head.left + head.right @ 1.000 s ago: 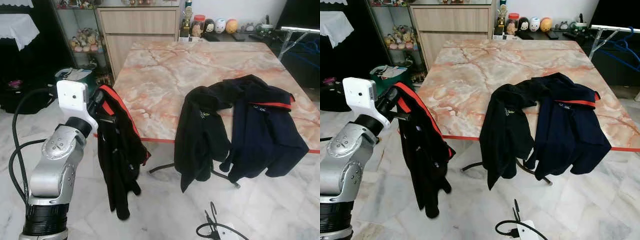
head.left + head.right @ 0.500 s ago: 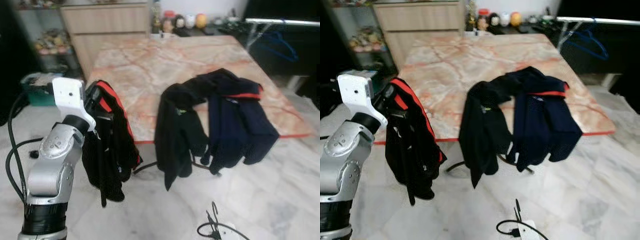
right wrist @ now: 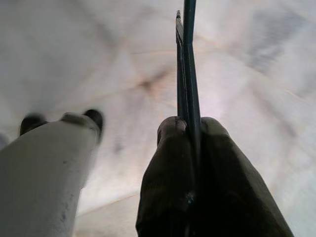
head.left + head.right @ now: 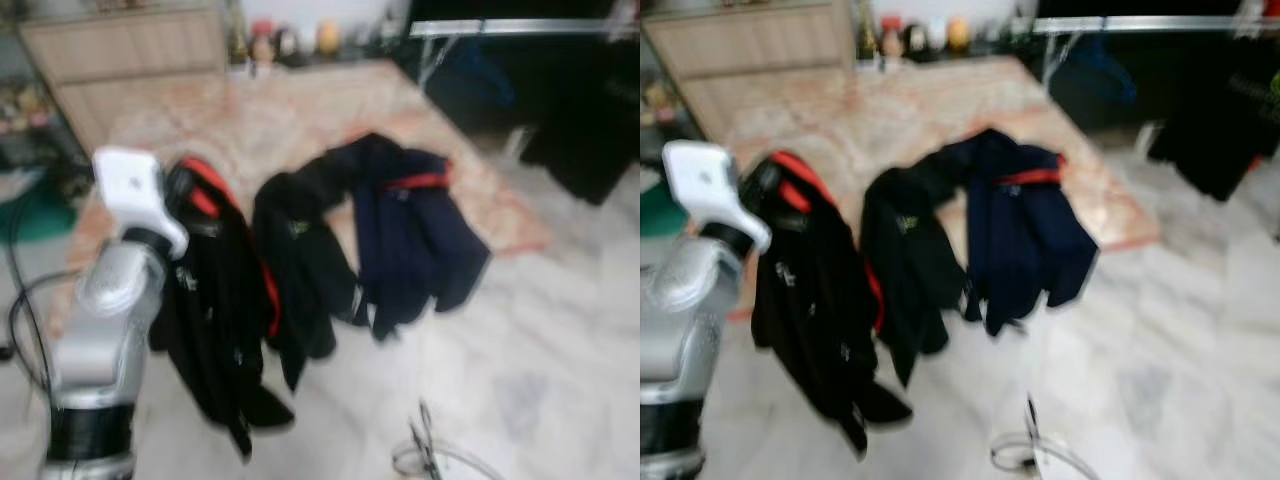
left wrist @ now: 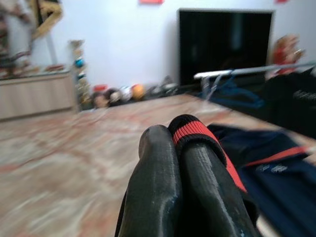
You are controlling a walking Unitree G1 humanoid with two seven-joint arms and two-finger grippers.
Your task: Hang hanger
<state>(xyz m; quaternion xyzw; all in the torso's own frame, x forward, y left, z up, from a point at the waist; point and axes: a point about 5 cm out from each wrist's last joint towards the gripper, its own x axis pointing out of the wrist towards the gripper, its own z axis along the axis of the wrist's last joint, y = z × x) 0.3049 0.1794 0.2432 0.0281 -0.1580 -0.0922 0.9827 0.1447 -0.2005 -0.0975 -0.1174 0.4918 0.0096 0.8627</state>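
Left gripper (image 5: 180,163), fingers pressed together on a black jacket with red collar trim (image 4: 215,300), holds it beside the marble-topped table (image 4: 260,115). Right gripper (image 3: 190,148) pinches a thin dark hanger (image 3: 186,64) above pale floor; hanging on the silver rail (image 4: 500,27), far right, apparently remains undone.

Four garments are counted: one black jacket with red trim (image 4: 215,300) hung from the raised arm, one black jacket (image 4: 300,270) and one navy jacket (image 4: 410,240) draped over the single marble table (image 4: 260,120), and one black shirt on the rail. One cable (image 4: 430,460) is seen on the right arm.
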